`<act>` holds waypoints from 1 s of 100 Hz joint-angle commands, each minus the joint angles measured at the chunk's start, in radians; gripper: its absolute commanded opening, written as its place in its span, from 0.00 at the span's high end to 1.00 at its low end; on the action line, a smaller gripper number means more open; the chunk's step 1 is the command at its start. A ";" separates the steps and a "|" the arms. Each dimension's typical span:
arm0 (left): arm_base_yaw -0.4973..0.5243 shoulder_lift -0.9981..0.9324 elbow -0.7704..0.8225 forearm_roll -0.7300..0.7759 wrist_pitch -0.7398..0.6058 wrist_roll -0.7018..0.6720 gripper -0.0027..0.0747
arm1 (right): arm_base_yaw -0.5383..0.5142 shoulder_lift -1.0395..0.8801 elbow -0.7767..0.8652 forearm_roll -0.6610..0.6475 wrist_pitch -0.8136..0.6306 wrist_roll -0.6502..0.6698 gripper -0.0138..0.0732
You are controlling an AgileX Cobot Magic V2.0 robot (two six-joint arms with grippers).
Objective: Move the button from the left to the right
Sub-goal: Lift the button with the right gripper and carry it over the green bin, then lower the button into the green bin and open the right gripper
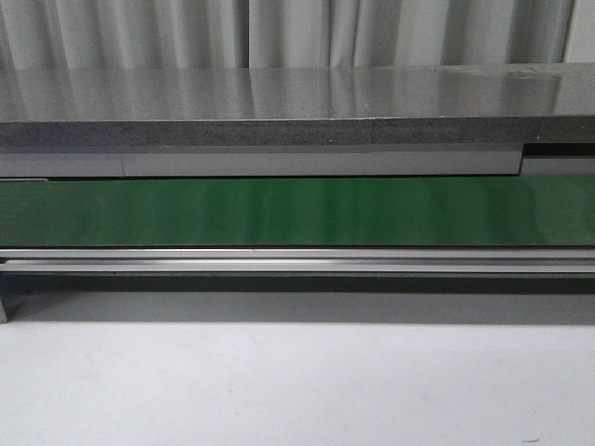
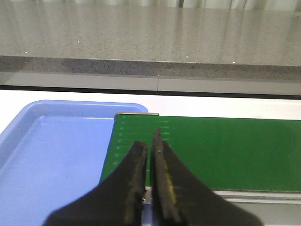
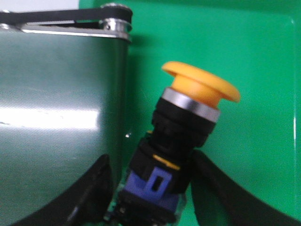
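The button (image 3: 202, 87) has a yellow-orange mushroom cap, a silver ring and a black and blue body. In the right wrist view it stands tilted between my right gripper's (image 3: 153, 162) black fingers, which press against both sides of its body. It hangs over a green tray (image 3: 263, 52), just past the end of the conveyor belt (image 3: 56, 103). My left gripper (image 2: 149, 141) is shut with nothing between its fingers. It hovers over the other end of the green belt (image 2: 225, 146), beside a blue tray (image 2: 56, 150). Neither gripper nor the button shows in the front view.
The green conveyor belt (image 1: 297, 212) runs across the front view, with a metal rail below it and a grey stone counter (image 1: 279, 102) behind. A metal roller (image 3: 115, 23) marks the belt's end by the green tray. White tabletop (image 1: 279, 390) lies in front.
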 commanded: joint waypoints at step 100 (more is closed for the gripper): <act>0.001 0.003 -0.028 -0.006 -0.079 0.000 0.96 | -0.061 0.163 -0.034 0.073 -0.109 -0.029 0.42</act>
